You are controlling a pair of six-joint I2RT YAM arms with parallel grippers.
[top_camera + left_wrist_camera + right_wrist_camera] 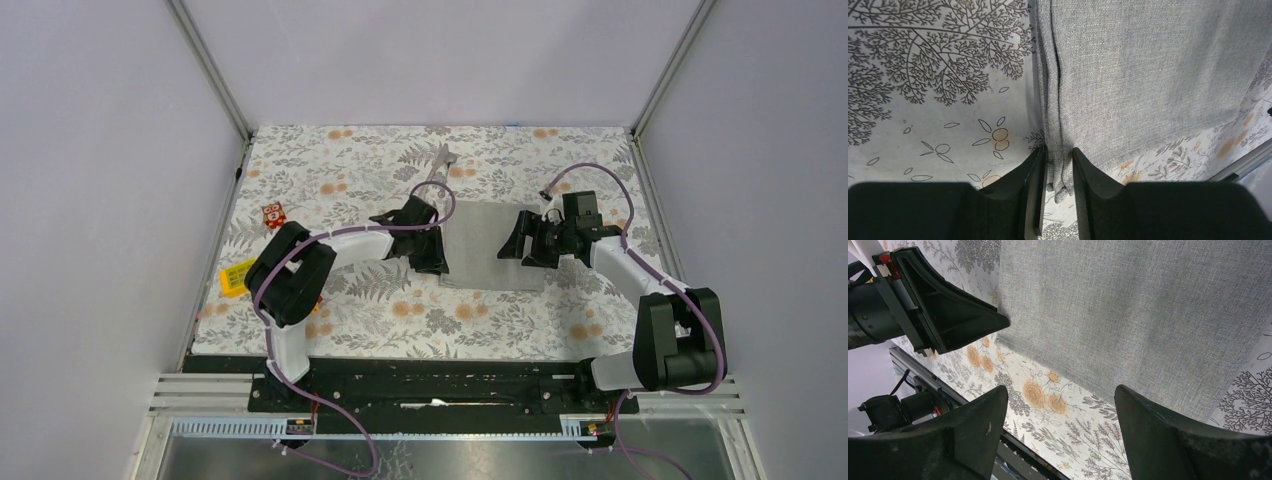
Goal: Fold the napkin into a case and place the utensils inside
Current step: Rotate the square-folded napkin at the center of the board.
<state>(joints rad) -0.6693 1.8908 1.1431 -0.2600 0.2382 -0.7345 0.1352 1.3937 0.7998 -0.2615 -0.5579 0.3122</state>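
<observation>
The grey napkin (490, 245) lies flat on the floral tablecloth between both arms. My left gripper (437, 250) is at its left edge. In the left wrist view the gripper (1058, 150) has a bunched fold of the napkin (1148, 75) between its jaws. My right gripper (520, 243) hovers over the napkin's right side. It (1060, 395) stands wide open with nothing between its fingers, above the napkin (1148, 305) and its near edge. The left gripper (948, 315) shows across from it. Silver utensils (441, 162) lie on the cloth behind the napkin.
A red toy block (273, 213) and a yellow one (237, 276) sit near the table's left edge. Grey walls and metal posts close in the left, far and right sides. A black rail (430, 385) runs along the near edge.
</observation>
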